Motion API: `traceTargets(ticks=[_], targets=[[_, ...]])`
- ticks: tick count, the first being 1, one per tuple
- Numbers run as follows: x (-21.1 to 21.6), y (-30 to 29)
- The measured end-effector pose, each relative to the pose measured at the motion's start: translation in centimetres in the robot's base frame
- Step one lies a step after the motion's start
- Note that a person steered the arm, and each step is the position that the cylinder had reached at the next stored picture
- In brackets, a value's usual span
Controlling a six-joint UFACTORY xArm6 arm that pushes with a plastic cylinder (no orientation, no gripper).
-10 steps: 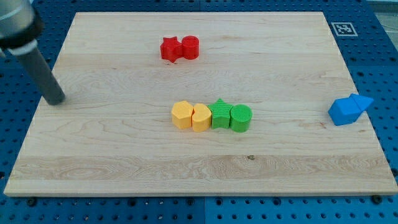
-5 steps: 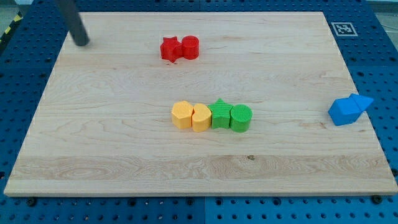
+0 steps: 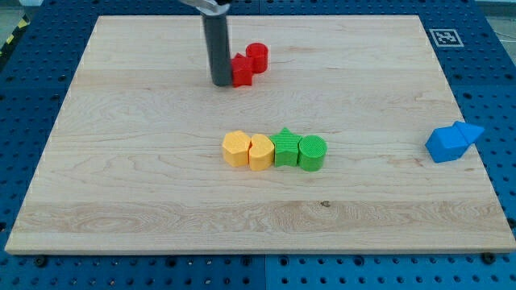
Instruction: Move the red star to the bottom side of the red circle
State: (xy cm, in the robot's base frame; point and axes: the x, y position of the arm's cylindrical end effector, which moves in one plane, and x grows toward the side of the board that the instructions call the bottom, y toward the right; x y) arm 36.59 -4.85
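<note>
The red star (image 3: pixel 241 71) lies near the view's top, just below and left of the red circle (image 3: pixel 257 56), and touches it. My tip (image 3: pixel 221 81) stands against the star's left side; the dark rod hides part of the star's left edge.
A row of touching blocks lies mid-board: a yellow hexagon (image 3: pixel 236 148), a yellow block (image 3: pixel 260 152), a green star (image 3: pixel 285 147) and a green circle (image 3: pixel 312 152). Two blue blocks (image 3: pixel 453 141) sit at the wooden board's (image 3: pixel 121 185) right edge. A marker tag (image 3: pixel 444 36) lies off the top right corner.
My tip swept from the board's left edge up to the top left, then right to the red star. The star and the circle have shifted right; the star now sits lower left of the circle.
</note>
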Motion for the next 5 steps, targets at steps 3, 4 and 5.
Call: traceTargets(ticks=[3, 4, 5], targets=[[1.0, 1.1], [1.6, 4.7], [3.4, 8.7]])
